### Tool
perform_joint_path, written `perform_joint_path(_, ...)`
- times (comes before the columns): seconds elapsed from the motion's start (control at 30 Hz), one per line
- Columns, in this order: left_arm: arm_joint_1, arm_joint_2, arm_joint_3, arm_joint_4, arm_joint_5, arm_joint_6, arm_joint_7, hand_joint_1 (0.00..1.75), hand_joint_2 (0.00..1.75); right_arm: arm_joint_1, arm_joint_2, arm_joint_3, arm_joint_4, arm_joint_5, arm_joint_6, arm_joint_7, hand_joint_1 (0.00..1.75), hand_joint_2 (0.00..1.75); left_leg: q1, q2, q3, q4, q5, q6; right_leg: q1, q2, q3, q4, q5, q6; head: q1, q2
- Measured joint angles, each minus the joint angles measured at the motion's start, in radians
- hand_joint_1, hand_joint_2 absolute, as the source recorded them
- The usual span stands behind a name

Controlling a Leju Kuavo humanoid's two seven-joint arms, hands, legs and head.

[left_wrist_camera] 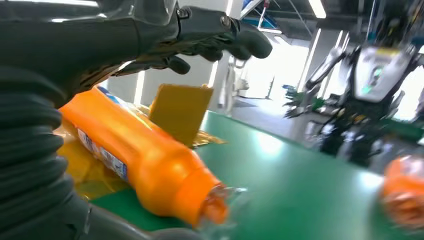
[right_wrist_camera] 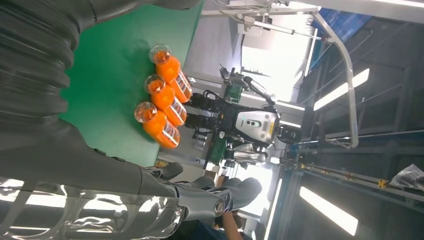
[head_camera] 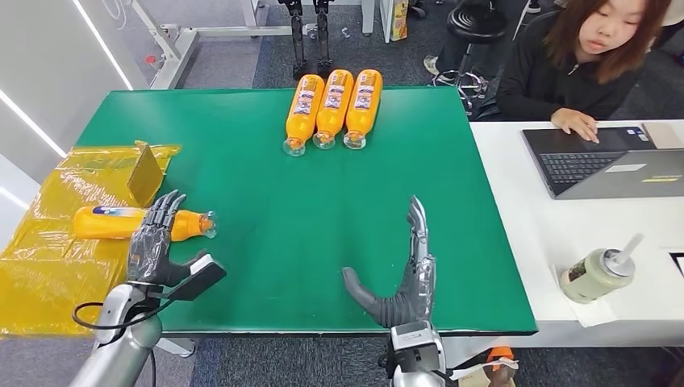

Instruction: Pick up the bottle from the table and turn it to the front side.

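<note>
Bottle (head_camera: 121,222) lying on yellow bag (head_camera: 48,266); both hands' fingers spread, empty.

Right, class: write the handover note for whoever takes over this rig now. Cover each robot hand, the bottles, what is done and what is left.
Left robot hand: open, fingers spread over the lone orange bottle, not gripping it.
Right robot hand: open, holding nothing, above the green table.
The lone bottle lies on its side at the table's left edge, partly on yellow plastic. Three bottles lie side by side at the far edge.
Left: grip, lift and turn the lone bottle.
</note>
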Motion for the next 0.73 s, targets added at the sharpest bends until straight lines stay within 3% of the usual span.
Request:
perform_joint_path(0.13,0.107,-0.032,-0.021,-0.227,0.269,-0.087,-0.116,0.0,1.75,0.004,0.0,-0.005,0.001,-0.001,0.0,0.0,0.0,1.75,0.0,-0.001,-0.001,0.0,-0.001,0.0,0.0,-0.001,0.0,0.0,0.0,0.0,0.0,0.0)
perform_joint_path(0.33,0.204,-0.136,-0.107,-0.458,0.558,-0.222,-0.226,0.0,1.75,0.004,0.0,-0.006,0.002,-0.005,0.0,0.0,0.0,1.75,-0.001,-0.001,-0.001,0.0,-0.001,0.0,0.0,-0.001,0.0,-0.001,0.0,0.001,0.0,0.0)
perform_joint_path(0.57,0.234,-0.241,-0.185,-0.59,0.753,-0.271,-0.27,0.0,1.75,0.005,0.0,-0.006,0.002,0.004,0.0,0.0,0.0,1.75,-0.001,-0.001,0.0,0.001,0.0,0.0,0.0,-0.001,0.001,-0.001,0.0,0.0,0.0,0.0)
perform_joint_path(0.73,0.233,-0.272,-0.241,-0.641,0.848,-0.29,-0.271,0.0,1.75,0.006,0.0,-0.006,-0.006,0.023,0.0,0.0,0.0,1.75,0.0,-0.001,0.0,0.001,0.0,0.0,0.0,-0.001,0.0,0.0,0.0,0.0,0.0,0.0)
